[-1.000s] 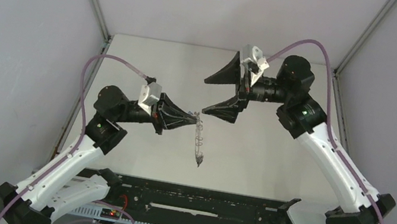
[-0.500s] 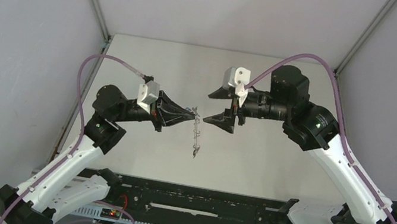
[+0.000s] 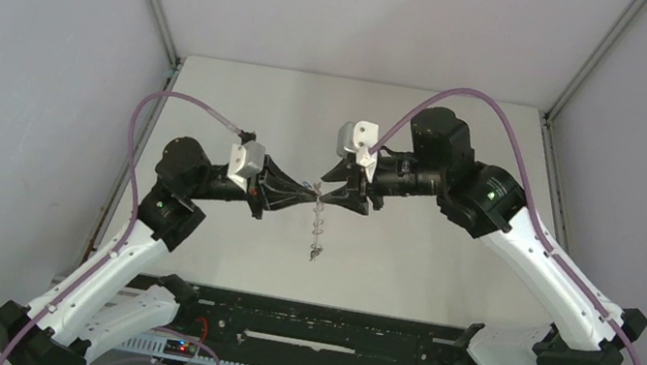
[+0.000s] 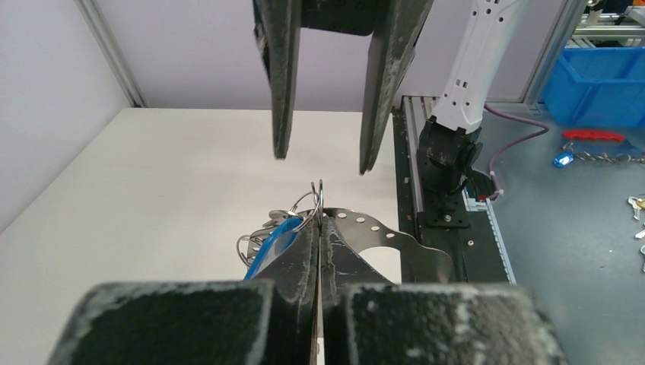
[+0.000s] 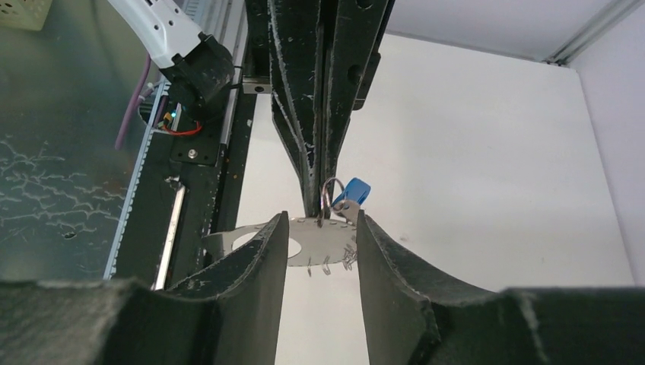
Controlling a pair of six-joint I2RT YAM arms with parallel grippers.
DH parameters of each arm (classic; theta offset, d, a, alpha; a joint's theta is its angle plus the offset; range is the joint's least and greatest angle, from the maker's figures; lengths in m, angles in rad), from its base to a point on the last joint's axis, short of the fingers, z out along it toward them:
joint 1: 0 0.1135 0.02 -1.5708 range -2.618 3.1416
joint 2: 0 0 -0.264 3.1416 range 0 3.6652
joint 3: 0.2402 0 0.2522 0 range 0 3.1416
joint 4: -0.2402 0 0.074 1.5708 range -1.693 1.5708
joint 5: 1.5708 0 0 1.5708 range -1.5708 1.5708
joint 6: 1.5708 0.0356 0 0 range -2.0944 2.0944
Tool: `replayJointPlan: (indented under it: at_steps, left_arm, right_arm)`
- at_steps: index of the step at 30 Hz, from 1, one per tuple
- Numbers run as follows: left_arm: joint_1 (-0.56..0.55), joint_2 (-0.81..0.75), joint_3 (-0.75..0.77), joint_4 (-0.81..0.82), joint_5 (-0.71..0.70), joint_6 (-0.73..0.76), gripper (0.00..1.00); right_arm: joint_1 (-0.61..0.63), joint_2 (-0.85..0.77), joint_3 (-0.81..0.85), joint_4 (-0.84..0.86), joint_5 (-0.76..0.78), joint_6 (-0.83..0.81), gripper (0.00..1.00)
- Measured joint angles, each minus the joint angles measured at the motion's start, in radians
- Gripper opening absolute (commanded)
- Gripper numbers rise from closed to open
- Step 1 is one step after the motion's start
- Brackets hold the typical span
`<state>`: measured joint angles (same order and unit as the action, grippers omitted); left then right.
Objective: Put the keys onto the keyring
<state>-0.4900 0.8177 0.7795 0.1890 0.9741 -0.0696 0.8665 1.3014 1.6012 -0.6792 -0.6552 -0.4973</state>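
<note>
While the left hand [image 3: 310, 192] takes part, clamped shut on the keyring [image 5: 328, 239], which dangles above the surface [image 3: 444, 261] with the blue key [image 5: 354, 190] beside the pinch, the right hand [image 5: 320, 224] stands part-open astride it. It looks light, thin and slippery, so I'd pinch the flat plate.

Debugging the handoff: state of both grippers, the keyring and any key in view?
left gripper: shut on the keyring.
right gripper: open, jaws either side of the keyring, not gripping.
keyring: hanging from the left gripper.
blue key: at the keyring's top, by the left gripper; attachment unclear.
</note>
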Motion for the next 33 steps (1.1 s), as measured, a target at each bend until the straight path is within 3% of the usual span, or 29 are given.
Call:
replayJointPlan:
  at_steps: [7, 18, 21, 24, 30, 33]
  left_arm:
    - [0.000, 0.000, 0.000, -0.017, 0.002, 0.011, 0.00]
    - [0.000, 0.000, 0.000, -0.020, 0.002, 0.017, 0.00]
    - [0.000, 0.000, 0.000, -0.020, 0.000, 0.017, 0.00]
    - [0.000, 0.000, 0.000, -0.020, -0.002, 0.017, 0.00]
    - [0.000, 0.000, 0.000, -0.020, -0.002, 0.017, 0.01]
    - [0.000, 0.000, 0.000, -0.022, -0.002, 0.018, 0.19]
  right_arm:
    - [0.010, 0.068, 0.020, -0.018, 0.000, -0.013, 0.32]
    - [0.011, 0.077, 0.031, -0.029, 0.002, -0.018, 0.20]
    - [0.012, 0.077, 0.031, -0.030, 0.004, -0.017, 0.14]
    - [0.013, 0.077, 0.031, -0.032, 0.005, -0.018, 0.01]
    - [0.013, 0.077, 0.031, -0.032, 0.014, -0.017, 0.00]
    - [0.013, 0.077, 0.031, -0.032, 0.017, -0.013, 0.00]
